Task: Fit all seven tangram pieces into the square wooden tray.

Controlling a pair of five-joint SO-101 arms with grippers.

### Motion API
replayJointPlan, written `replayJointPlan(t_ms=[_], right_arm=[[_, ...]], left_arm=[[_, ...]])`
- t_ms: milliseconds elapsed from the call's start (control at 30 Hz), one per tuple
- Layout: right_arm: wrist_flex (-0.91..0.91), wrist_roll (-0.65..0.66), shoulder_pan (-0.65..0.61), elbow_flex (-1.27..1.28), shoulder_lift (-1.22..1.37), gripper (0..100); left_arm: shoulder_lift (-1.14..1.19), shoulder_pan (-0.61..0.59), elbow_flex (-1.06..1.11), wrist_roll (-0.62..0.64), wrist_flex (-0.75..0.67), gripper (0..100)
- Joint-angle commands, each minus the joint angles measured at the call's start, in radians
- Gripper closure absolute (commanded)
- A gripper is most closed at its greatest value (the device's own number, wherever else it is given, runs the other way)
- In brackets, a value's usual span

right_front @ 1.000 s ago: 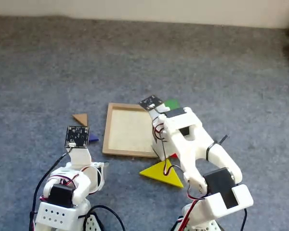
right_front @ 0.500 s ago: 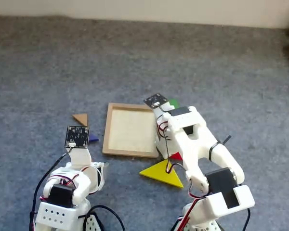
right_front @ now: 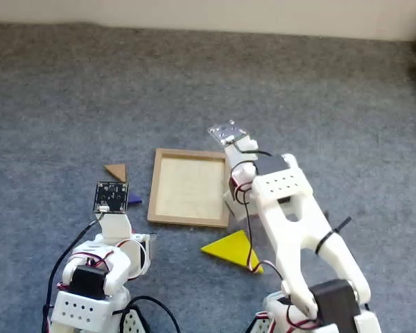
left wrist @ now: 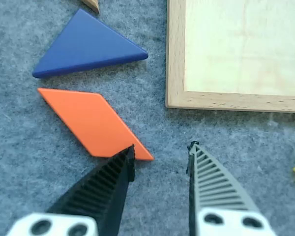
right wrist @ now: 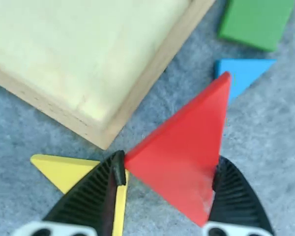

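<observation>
The square wooden tray point(right_front: 154, 189) lies empty at the centre of the grey carpet. My right gripper point(right wrist: 169, 167) is shut on a red triangle point(right wrist: 187, 147), held in the air just off the tray's near right corner point(right wrist: 105, 135). Below it lies a yellow triangle point(right wrist: 64, 169), also in the high view point(right_front: 232, 250). A green square point(right wrist: 258, 19) and a light-blue triangle point(right wrist: 241, 73) rest on the carpet beyond. My left gripper point(left wrist: 161, 150) stands open over the carpet, one fingertip at the edge of an orange parallelogram point(left wrist: 91, 123), with a dark blue triangle point(left wrist: 88, 46) past it.
A small brown triangle point(right_front: 116, 171) lies left of the tray. The raised right arm point(right_front: 291, 208) stands just right of the tray and covers the pieces beside it in the high view. Open carpet stretches beyond the tray and to both sides.
The right arm has risen nearly straight up with the red triangle, which has left the carpet. The green square is now hidden in the high view. The left arm stayed still.
</observation>
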Motion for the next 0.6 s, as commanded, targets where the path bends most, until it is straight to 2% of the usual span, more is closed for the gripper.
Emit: replayJointPlan(t_ms=[0, 300, 567], right_arm=[[0.005, -0.101, -0.012, -0.013, -0.09, 83.9], [0.001, -0.313, -0.166, -0.124, -0.087, 84.2], [-0.004, -0.466, -0.236, -0.341, 0.114, 84.2]], left_arm=[[-0.019, 0.021, 0.022, 0.008, 0.006, 82], [-0.019, 0.019, 0.022, 0.008, 0.006, 82], [-0.019, 0.019, 0.022, 0.008, 0.006, 82]])
